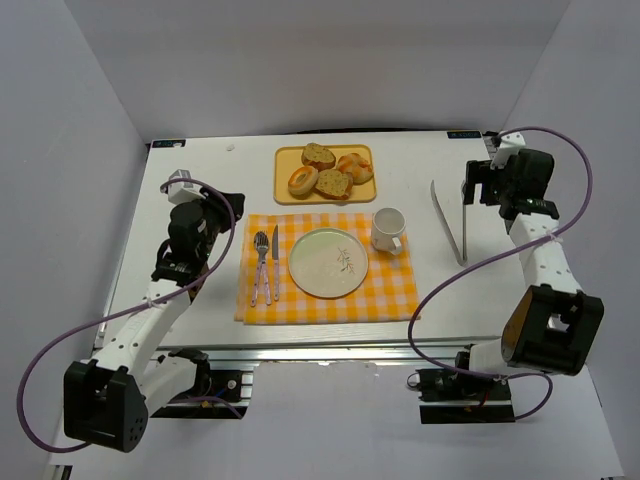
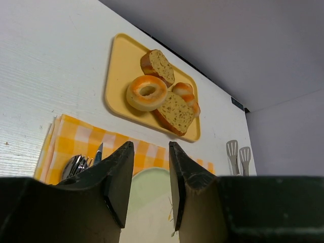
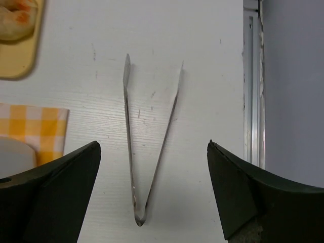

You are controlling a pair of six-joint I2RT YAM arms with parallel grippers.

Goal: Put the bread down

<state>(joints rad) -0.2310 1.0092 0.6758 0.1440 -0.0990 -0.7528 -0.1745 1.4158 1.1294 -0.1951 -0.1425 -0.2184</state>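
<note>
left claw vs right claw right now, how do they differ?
Left claw has its fingers only a narrow gap apart; right claw is spread wide. Left claw looks across the checked placemat toward the bread tray; right claw hangs over the tongs on bare table. Shared: both hold nothing.

The white table [image 1: 420, 165] carries three things directly. A yellow tray [image 1: 284, 158] lies at the far middle. A yellow checked cloth [image 1: 390, 280] lies flat just in front of it, nearer the arms. Metal tongs [image 1: 446, 222] lie on bare table to the right of the cloth, their joined end toward the near edge.
</note>
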